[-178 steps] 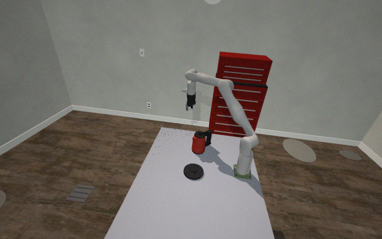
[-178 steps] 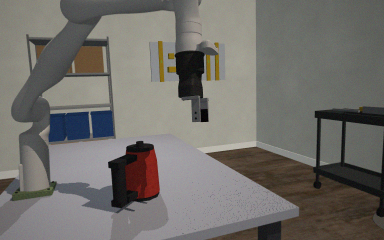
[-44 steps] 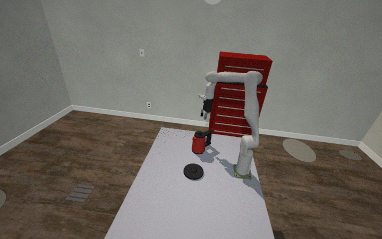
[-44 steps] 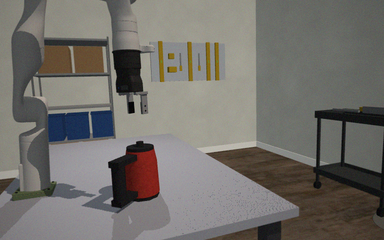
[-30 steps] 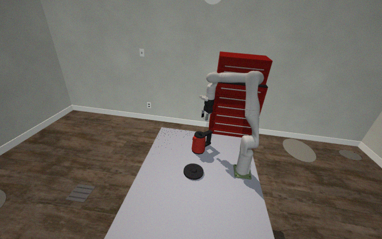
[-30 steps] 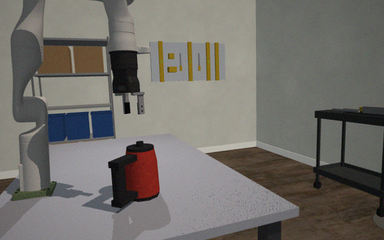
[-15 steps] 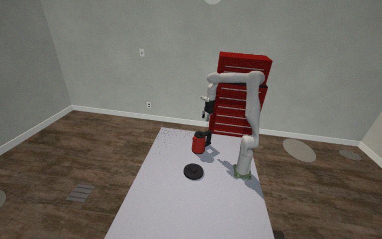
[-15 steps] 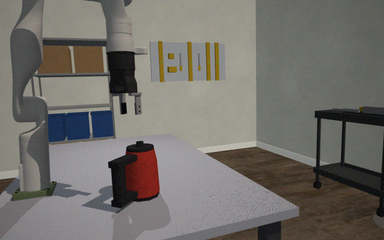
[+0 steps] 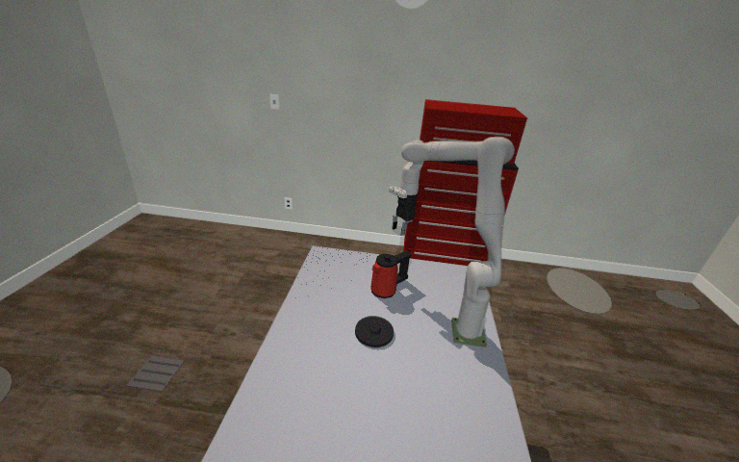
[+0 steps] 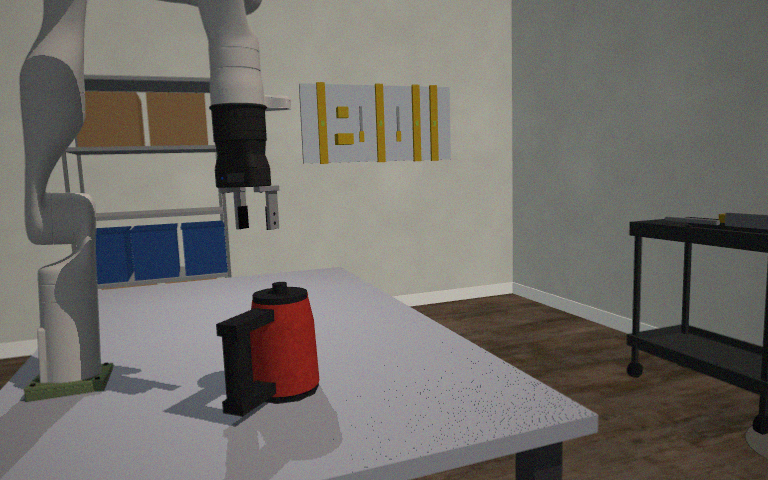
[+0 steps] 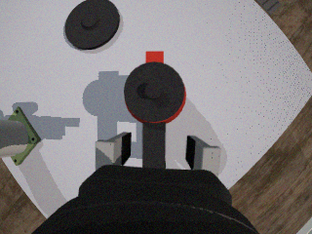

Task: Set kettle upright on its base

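The red kettle (image 9: 384,276) with a black lid and black handle (image 9: 403,266) stands upright on the grey table, apart from its base. It also shows in the exterior view (image 10: 283,345) and from above in the wrist view (image 11: 155,93). The round black base (image 9: 374,330) with its centre stud lies on the table nearer the front; it also shows in the wrist view (image 11: 93,23). My gripper (image 10: 256,216) is open and empty, pointing down, well above the kettle's handle. In the wrist view the handle (image 11: 154,144) lies between my fingers.
The arm's green mount (image 9: 469,338) is bolted at the table's right edge. A red tool chest (image 9: 466,182) stands behind the table. A shelf with blue bins (image 10: 152,249) and a black cart (image 10: 702,305) stand away from the table.
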### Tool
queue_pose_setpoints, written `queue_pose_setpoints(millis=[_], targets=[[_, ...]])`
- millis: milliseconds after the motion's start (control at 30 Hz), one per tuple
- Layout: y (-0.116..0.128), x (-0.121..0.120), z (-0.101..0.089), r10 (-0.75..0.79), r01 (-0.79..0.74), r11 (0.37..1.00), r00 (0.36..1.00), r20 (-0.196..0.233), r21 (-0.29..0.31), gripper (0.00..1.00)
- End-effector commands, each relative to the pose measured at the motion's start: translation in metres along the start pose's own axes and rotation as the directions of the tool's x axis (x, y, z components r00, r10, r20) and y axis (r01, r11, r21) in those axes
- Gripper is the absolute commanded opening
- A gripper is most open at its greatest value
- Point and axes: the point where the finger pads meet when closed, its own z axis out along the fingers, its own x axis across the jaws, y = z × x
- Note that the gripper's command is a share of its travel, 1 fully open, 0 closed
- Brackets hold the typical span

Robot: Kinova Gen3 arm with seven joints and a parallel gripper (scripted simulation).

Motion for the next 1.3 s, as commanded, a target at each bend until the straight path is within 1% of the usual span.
queue_pose_setpoints(millis=[0, 1267], targets=[[0.0006, -0.0012, -0.0008, -0.004, 0.004, 1.0, 1.0, -0.002, -0.002, 1.0], [0.0005, -0.0084, 0.0003, -0.042, 0.042, 0.999, 0.999, 0.0, -0.005, 1.0]])
